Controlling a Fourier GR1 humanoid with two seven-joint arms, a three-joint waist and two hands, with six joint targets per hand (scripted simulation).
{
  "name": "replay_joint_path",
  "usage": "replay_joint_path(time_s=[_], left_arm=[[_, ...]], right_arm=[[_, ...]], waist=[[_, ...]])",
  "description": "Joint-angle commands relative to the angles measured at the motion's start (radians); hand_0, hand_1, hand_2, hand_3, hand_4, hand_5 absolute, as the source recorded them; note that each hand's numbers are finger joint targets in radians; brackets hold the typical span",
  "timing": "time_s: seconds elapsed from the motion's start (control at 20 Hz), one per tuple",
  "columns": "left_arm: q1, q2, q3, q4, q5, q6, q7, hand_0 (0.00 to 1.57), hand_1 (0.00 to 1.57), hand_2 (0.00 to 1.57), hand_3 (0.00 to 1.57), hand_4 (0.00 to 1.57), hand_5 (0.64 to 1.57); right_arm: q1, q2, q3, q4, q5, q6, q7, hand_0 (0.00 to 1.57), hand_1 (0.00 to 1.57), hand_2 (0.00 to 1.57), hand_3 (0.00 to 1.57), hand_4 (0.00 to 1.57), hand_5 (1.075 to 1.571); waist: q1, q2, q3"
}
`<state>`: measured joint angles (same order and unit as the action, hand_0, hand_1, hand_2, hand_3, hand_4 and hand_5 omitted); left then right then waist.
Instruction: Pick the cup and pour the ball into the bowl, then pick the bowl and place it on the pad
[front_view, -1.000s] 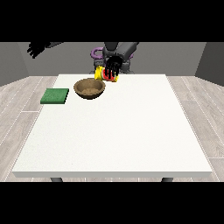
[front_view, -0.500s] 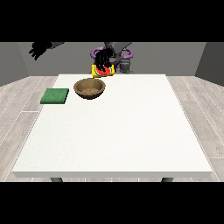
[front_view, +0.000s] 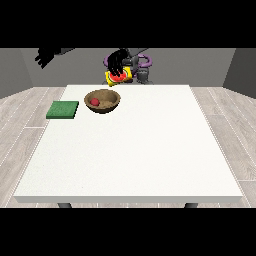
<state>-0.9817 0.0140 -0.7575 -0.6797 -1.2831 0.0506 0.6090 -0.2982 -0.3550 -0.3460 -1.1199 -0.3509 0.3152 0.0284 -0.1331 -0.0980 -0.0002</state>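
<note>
Grey-walled room with plank floor, big white worktop (front_view: 130, 150) in the middle. Brown bowl (front_view: 103, 100) sits near the far edge with the red ball (front_view: 94, 102) inside it, green pad (front_view: 63, 109) lies flat just to the bowl's left, apart from it. Robot hand at the view's right (front_view: 117, 62) is curled round the tilted yellow cup (front_view: 119, 76) above and behind the bowl; robot hand at the view's left (front_view: 45, 56) is raised off the worktop, fingers can't be made out.
</note>
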Motion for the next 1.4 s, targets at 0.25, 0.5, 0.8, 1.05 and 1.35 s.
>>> replay_joint_path(time_s=[0.25, 0.5, 0.8, 1.05, 1.35], left_arm=[[0.134, 0.141, 0.367, -0.224, 0.366, 0.26, -0.191, 0.95, 0.95, 1.37, 1.08, 1.3, 1.556], [0.134, 0.141, 0.674, -0.356, 0.726, 0.265, -0.284, 0.0, 0.0, 0.0, 0.0, 1.16, 1.561], [0.153, 0.195, 0.931, -0.448, 1.124, 0.045, -0.428, 0.0, 0.0, 0.0, 0.0, 1.05, 1.567], [0.182, 0.309, 1.06, -0.444, 1.335, -0.206, -0.478, 0.0, 0.0, 0.0, 0.0, 1.06, 1.561], [0.192, 0.432, 1.13, -0.438, 1.419, -0.334, -0.506, 0.0, 0.0, 0.0, 0.0, 1.04, 1.558]], right_arm=[[0.109, -0.003, -0.042, 0.007, 0.008, -0.027, -0.039, 0.0, 0.0, 0.0, 0.11, 0.74, 1.551], [0.106, 0.023, -0.022, -0.009, 0.024, -0.064, -0.016, 0.0, 0.0, 0.0, 0.0, 0.79, 1.556], [0.136, 0.116, -0.002, 0.009, 0.051, -0.129, -0.068, 0.0, 0.0, 0.0, 0.0, 0.78, 1.56], [0.177, 0.174, 0.003, 0.04, 0.093, -0.173, -0.189, 0.0, 0.0, 0.0, 0.0, 0.73, 1.566], [0.083, 0.206, 0.001, 0.136, 0.084, -0.18, -0.282, 0.0, 0.0, 0.0, 0.0, 0.72, 1.566]], waist=[[0.123, -0.039, -0.0052], [0.16, -0.041, -0.0152], [0.239, 0.026, -0.0062], [0.299, 0.099, -0.0008], [0.285, 0.201, 0.0007]])
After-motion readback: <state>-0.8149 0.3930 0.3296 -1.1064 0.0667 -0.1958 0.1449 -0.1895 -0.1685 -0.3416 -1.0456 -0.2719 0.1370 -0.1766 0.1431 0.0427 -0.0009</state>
